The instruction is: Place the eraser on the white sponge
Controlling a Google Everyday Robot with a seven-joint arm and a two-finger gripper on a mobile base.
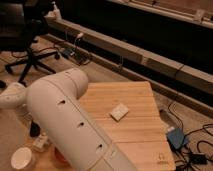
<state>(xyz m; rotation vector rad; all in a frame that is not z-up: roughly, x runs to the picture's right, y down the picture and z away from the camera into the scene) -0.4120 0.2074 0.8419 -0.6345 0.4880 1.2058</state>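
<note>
The eraser is not in sight. No small black block lies on the bare part of the table, so my guess is that it is behind the big white arm, at the near left of the tabletop. I cannot tell whether it is lying there or being lifted.

The white sponge, where the eraser is to go, lies flat near the middle of the visible wood, turned a little askew to the table's edges. Nothing touches it or rests on it. I judge that this suits the job, since its whole top is free as a landing place and the wood around it gives room to come down from above.

From the sponge toward 8 o'clock the arm fills the lower left, running from a rounded joint at about 10 o'clock down to the bottom edge. The gripper shows in part at the left edge of this arm. Whether it is spread, pressed together or pinching the eraser, I cannot tell.

Farther out at 8 o'clock, near the bottom left corner, stands a round white cup. I cannot tell whether it is on the table. At 4 o'clock, off the table on the floor, lies a blue box with dark cables running past it. At 10 o'clock, well apart, stands a black office chair.

The placing is not yet done, and the arm has to bring the eraser toward 2 o'clock from its hidden corner to reach the sponge.
</note>
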